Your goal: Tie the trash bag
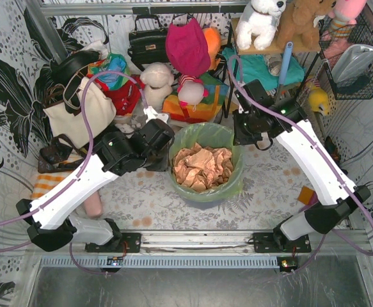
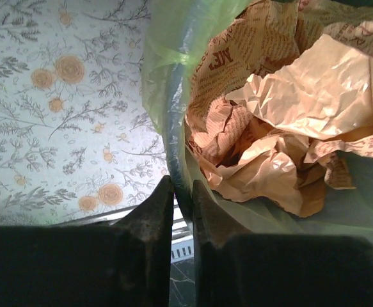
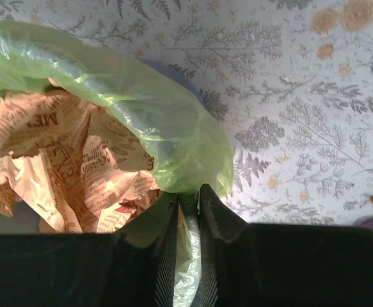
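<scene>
The light-green trash bag (image 1: 205,135) lines a round bin in the table's middle, with crumpled brown paper (image 1: 202,167) filling it. My left gripper (image 1: 164,137) is at the bag's left rim. In the left wrist view my left gripper (image 2: 182,188) is shut on the bag's rim (image 2: 173,96), one finger outside, one inside. My right gripper (image 1: 240,131) is at the bag's right rim. In the right wrist view my right gripper (image 3: 188,195) is shut on a gathered fold of the bag (image 3: 167,128).
A cream tote bag (image 1: 77,115), black handbags (image 1: 149,41), plush toys (image 1: 157,83) and coloured boxes crowd the back. A wire basket (image 1: 359,57) hangs at the right. A metal rail (image 1: 192,242) runs along the near edge. An orange tag (image 1: 306,194) lies right of the bin.
</scene>
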You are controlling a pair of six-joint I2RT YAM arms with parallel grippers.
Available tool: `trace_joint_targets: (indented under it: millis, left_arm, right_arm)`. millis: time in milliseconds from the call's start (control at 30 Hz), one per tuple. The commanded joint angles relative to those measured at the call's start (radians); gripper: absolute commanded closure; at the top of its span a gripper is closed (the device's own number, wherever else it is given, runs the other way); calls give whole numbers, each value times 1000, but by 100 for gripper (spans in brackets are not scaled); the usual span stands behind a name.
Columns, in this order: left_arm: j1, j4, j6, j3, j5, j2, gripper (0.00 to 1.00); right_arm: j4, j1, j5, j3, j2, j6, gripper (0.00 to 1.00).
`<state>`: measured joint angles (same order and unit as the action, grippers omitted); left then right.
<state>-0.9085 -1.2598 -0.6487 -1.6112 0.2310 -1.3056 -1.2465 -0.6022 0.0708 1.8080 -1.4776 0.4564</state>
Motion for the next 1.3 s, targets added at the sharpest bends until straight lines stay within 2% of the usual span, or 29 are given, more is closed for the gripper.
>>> trace_joint_targets:
  millis: [0,100,233,367,467,633,800,933,1067,1267]
  left_arm:
    - [-33,-17,-37,42,-78,32,78]
    - [-33,-21,-52,44,-80,43,67]
    - [-33,-34,-72,53,-72,75,58]
    - [-33,-43,-82,56,-49,113,47]
    - [-33,-63,-86,38,-14,120,42]
    - [-33,-86,-79,-17,64,122,38]
    - [-32,-72,-81,-75,136,140,36]
    - [-25,-39,-88,-61,231,189,33]
    - [20,29,-100,38,308,280,31]
    - [174,151,-97,281,248,455,32]
  right_arm:
    - [159,5,-19,27,-63,-20,84]
    - [167,8,-30,78,-117,-34,85]
    - [187,9,-94,134,-172,-55,84]
    - [149,10,-107,187,-218,-56,79]
    - [123,10,-87,199,-206,-56,67]
    - [51,9,-34,272,-195,-57,46]
    - [31,10,-1,292,-121,-55,31]
    - [58,13,37,226,-41,-42,24]
    - [118,59,46,90,52,-23,23]
    - [286,246,-137,-238,226,-13,26]
